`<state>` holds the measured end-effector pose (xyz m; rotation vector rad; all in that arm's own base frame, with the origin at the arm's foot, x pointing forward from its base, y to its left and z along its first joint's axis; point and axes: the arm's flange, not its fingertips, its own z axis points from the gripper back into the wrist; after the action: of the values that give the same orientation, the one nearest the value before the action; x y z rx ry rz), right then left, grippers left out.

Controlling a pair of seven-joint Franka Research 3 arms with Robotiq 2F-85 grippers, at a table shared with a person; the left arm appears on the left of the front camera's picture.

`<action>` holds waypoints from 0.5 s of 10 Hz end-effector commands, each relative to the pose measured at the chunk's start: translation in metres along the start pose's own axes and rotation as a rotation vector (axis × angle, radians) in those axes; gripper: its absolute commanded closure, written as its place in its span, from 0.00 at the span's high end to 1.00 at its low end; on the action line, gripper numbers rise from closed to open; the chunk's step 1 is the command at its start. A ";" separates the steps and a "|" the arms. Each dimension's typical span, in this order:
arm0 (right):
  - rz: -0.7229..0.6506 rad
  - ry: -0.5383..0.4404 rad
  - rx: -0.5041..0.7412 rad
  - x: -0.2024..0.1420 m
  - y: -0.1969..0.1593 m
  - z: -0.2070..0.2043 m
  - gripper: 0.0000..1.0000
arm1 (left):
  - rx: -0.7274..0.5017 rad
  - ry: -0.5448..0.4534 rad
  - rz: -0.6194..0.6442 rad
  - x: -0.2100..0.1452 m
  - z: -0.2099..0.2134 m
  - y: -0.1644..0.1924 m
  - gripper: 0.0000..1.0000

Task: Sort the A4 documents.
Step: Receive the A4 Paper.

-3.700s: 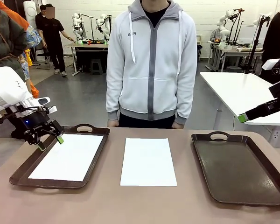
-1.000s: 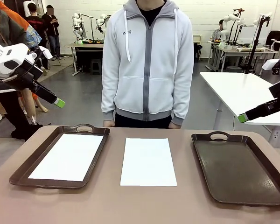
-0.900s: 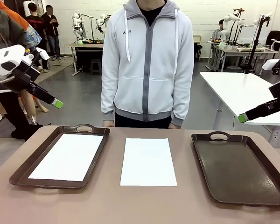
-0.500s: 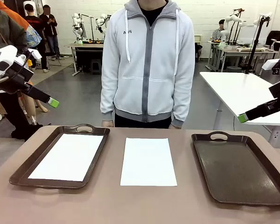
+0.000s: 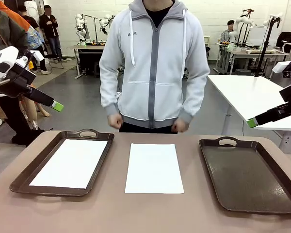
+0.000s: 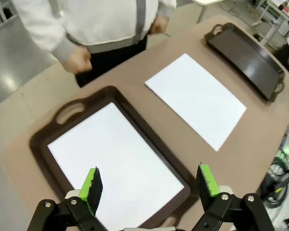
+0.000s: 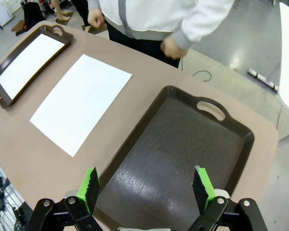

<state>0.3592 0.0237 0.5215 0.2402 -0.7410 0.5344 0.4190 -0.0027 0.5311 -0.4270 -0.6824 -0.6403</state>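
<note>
One A4 document (image 5: 70, 162) lies flat inside the left brown tray (image 5: 87, 132). A second A4 document (image 5: 153, 167) lies on the bare table between the trays. My left gripper (image 5: 56, 105) hangs open, high above and left of the left tray. In the left wrist view its green pads (image 6: 92, 185) straddle the tray's sheet (image 6: 118, 163) from well above, with nothing between them. My right gripper (image 5: 252, 123) is raised at the right, open and holding nothing; its wrist view looks down on the empty right tray (image 7: 178, 154) and the middle sheet (image 7: 82, 103).
The right tray (image 5: 247, 174) holds nothing. A person in a grey hoodie stands at the far edge with both hands (image 5: 115, 121) closed and raised just above the table. A white table (image 5: 252, 97) stands beyond the right side.
My left gripper rose from the left tray's far corner to high at the left, then drifted slightly left. The person's hands lifted from the table edge. The sheets and right arm stayed put.
</note>
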 end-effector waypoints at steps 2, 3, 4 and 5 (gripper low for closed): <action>0.000 0.000 0.006 0.000 0.000 -0.001 1.00 | 0.049 0.001 -0.053 0.004 0.003 -0.004 1.00; 0.000 0.000 0.006 0.000 0.000 -0.001 1.00 | 0.049 0.001 -0.053 0.004 0.003 -0.004 1.00; 0.000 0.000 0.006 0.000 0.000 -0.001 1.00 | 0.049 0.001 -0.053 0.004 0.003 -0.004 1.00; 0.000 0.000 0.006 0.000 0.000 -0.001 1.00 | 0.049 0.001 -0.053 0.004 0.003 -0.004 1.00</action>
<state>0.3592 0.0238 0.5214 0.2403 -0.7407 0.5345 0.4186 -0.0060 0.5382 -0.3888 -0.6991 -0.6654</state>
